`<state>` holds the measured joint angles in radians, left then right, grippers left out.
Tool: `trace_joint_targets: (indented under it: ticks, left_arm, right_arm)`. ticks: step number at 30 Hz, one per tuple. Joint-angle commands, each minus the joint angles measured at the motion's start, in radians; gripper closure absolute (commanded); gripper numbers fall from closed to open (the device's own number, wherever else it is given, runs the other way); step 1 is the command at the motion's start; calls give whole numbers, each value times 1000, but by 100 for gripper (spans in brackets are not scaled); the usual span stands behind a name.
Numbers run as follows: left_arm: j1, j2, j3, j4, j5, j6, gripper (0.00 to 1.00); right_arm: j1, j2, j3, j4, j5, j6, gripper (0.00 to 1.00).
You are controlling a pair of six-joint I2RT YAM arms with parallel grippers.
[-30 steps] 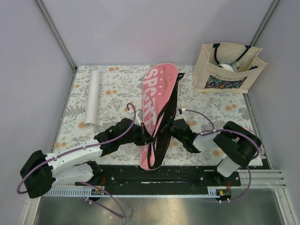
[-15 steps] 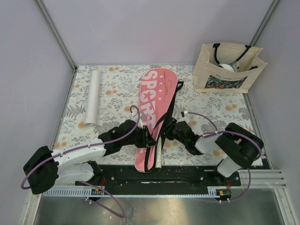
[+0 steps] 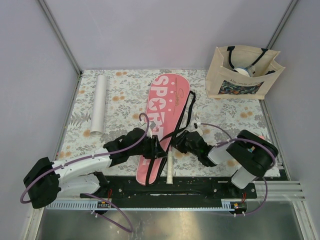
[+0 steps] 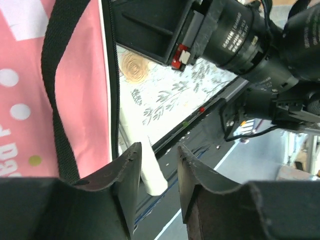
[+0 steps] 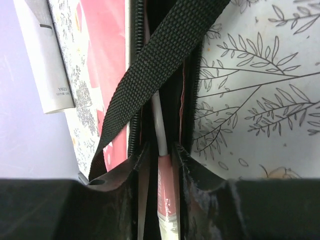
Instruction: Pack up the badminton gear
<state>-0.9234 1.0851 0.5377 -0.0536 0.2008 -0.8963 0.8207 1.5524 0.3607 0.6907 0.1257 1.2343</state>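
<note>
Long pink fabric racket cover lettered "SPORT" (image 3: pixel 161 120) lies flat mid-tabletop (image 3: pixel 225 122). Its long axis runs from the far centre back toward the arm bases, with the near end angled a little to my left. Its black webbing strap (image 3: pixel 183 114) trails loose off the right edge. A white racket handle (image 3: pixel 169 169) pokes out of the open right side, pointing at the base rail, so the rackets look mostly in but not fully seated, as I judge it. Left gripper (image 3: pixel 158 148) sits over the cover's right edge toward the near end. In its wrist view the jaws are parted with nothing between them, and the handle tip shows through the gap, lower down. Right gripper (image 5: pixel 160 147) is right at the zip opening on the same side, its fingers flanking a thin racket shaft (image 5: pixel 161 125) under the crossing strap. I cannot tell whether it is pinching the shaft or just bracketing it. The right gripper is nearer the mouth, and the handle lies slightly to the right arm's side. Any push has to go in through the open right side. White cylindrical tube (image 3: pixel 98 104) lies well apart at far left, roughly parallel to the cover and nearer the left arm. Beige tote bag (image 3: pixel 220 75) stands at far right.
</note>
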Motion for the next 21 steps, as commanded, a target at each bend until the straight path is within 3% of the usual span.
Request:
trace_joint_targets:
  ticks: [1, 5, 10, 14, 18, 21]
  left_arm:
    - [-43, -43, 99, -200, -145, 111, 61]
    - [-103, 13, 172, -388, -319, 200, 55]
    - [-179, 110, 205, -422, -405, 212, 47]
    - [-213, 206, 251, -469, -523, 224, 46]
    - [-252, 311, 301, -520, -661, 237, 49]
    - [-264, 363, 321, -522, -693, 241, 65]
  right_arm:
    - [-3, 145, 27, 355, -34, 105, 71]
    - [-3, 221, 21, 447, -32, 137, 73]
    - [-3, 239, -2, 477, -5, 146, 75]
    - [-3, 235, -6, 484, -8, 146, 75]
    - [-3, 232, -9, 486, -9, 143, 75]
    - [-3, 235, -12, 495, -8, 146, 75]
